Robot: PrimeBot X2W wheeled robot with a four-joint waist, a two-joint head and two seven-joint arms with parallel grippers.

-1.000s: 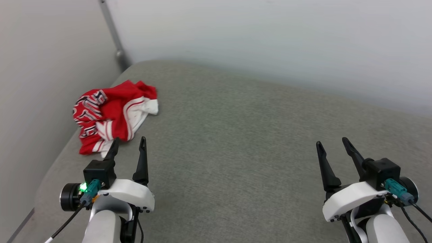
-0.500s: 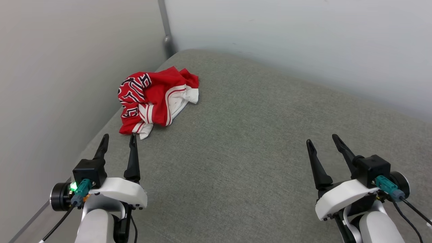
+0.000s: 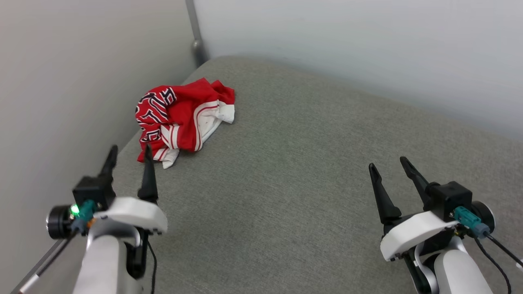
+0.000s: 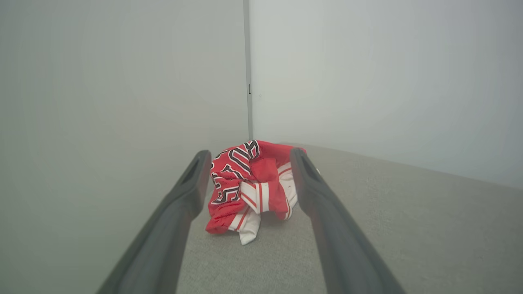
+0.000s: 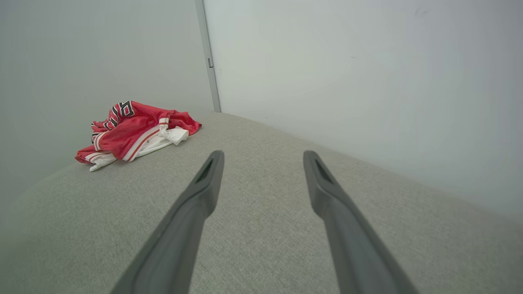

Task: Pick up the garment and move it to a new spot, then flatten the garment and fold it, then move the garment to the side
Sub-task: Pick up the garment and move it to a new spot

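The garment (image 3: 184, 116), a red jersey with white striped trim and black lettering, lies crumpled near the far left corner of the grey padded surface (image 3: 294, 163). My left gripper (image 3: 129, 150) is open just short of its near edge, its right fingertip overlapping the lower left corner of the cloth in the head view. In the left wrist view the garment (image 4: 249, 185) sits a little ahead, framed by the open left gripper (image 4: 250, 156), which holds nothing. My right gripper (image 3: 388, 164) is open and holds nothing, far to the right. The right wrist view has the garment (image 5: 135, 132) at the left, beyond the open right gripper (image 5: 263, 154).
A pale wall (image 3: 61, 102) runs close along the left edge of the surface. Another wall (image 3: 347, 45) stands behind it. A thin metal post (image 3: 195, 32) rises in the corner. The surface edge curves down at the lower left.
The head camera has swung left, shifting the whole picture right. My left gripper has eased forward and left beside the garment's near edge. Both grippers stay open.
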